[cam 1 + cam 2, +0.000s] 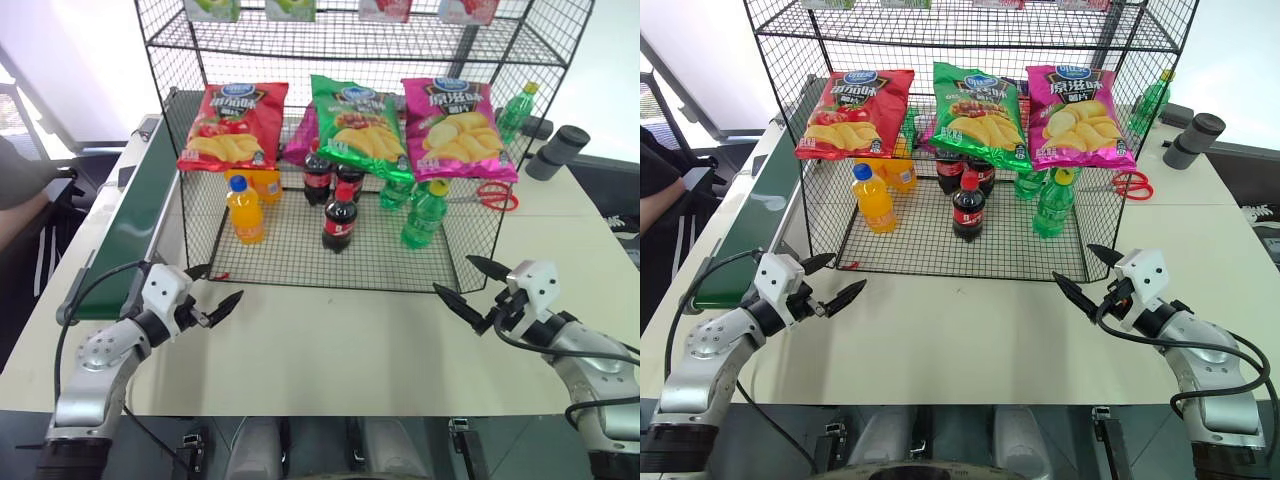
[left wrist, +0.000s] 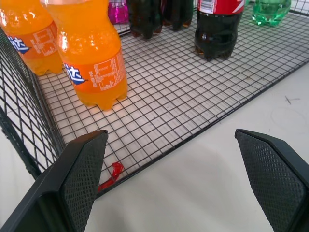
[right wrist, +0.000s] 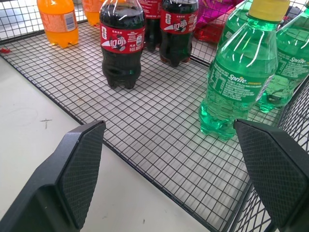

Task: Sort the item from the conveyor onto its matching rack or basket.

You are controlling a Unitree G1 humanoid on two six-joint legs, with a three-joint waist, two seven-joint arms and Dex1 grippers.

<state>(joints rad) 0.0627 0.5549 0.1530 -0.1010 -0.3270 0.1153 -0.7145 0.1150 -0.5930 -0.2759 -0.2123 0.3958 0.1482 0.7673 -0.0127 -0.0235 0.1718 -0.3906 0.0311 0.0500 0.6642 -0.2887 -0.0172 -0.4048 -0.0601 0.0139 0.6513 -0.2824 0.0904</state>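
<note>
A cola bottle (image 1: 339, 222) with a red cap and red label stands upright on the grid floor of the black wire rack (image 1: 330, 283), just in front of two like it (image 1: 333, 180). It also shows in the right wrist view (image 3: 122, 43). The dark green conveyor (image 1: 135, 215) runs along the table's left side with nothing on its visible belt. My left gripper (image 1: 215, 283) hovers open over the table at the rack's front left corner. My right gripper (image 1: 452, 273) hovers open at the front right corner. Both are apart from the bottles and hold nothing.
Orange-drink bottles (image 1: 245, 210) stand at the rack's left and green bottles (image 1: 425, 215) at its right. Three chip bags (image 1: 355, 122) hang above them. Red scissors (image 1: 495, 195) and a dark cylinder (image 1: 558, 150) lie right of the rack. A person (image 1: 20, 190) sits beyond the conveyor.
</note>
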